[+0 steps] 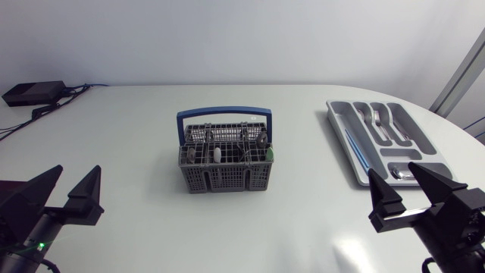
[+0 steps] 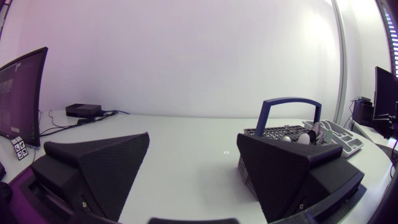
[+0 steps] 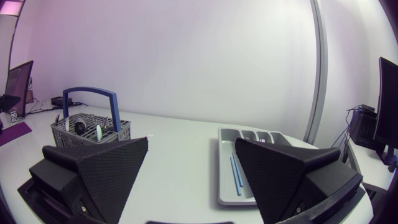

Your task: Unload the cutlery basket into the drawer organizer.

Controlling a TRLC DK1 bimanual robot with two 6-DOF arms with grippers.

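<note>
Cutlery basket [image 1: 227, 173] stands mid-table, drawer organizer [image 1: 340, 135] at far right; entries run left to right. Left gripper [image 1: 78, 171] hangs over the near left corner, fingers spread wide, nothing between them; its wrist view looks across the table to the basket, ahead and off to the right. Judged a rest pose, no approach begun. Basket: grey mesh, open side up, long axis running left-right, blue handle [image 1: 223, 114] arched along its far side on the same axis. Contents stand upright in the cells: a white piece [image 1: 217, 155], a green piece [image 1: 270, 157], some dark handles; exact types too small to tell. Upright stowage probably suits a grasp from above. Central placement likely puts it within reach of either arm. Organizer: grey tray, well apart from the basket, long axis running near-far with the near end slanted slightly right; compartments follow that axis. It already holds forks or spoons [image 1: 381, 121] in the far slots and thin blue sticks [image 1: 356, 149] along its left slot, all lying lengthwise. Right gripper [image 1: 392, 170] hovers at the near right, just beside the tray's near end, fingers wide apart and empty; well placed for depositing.
</note>
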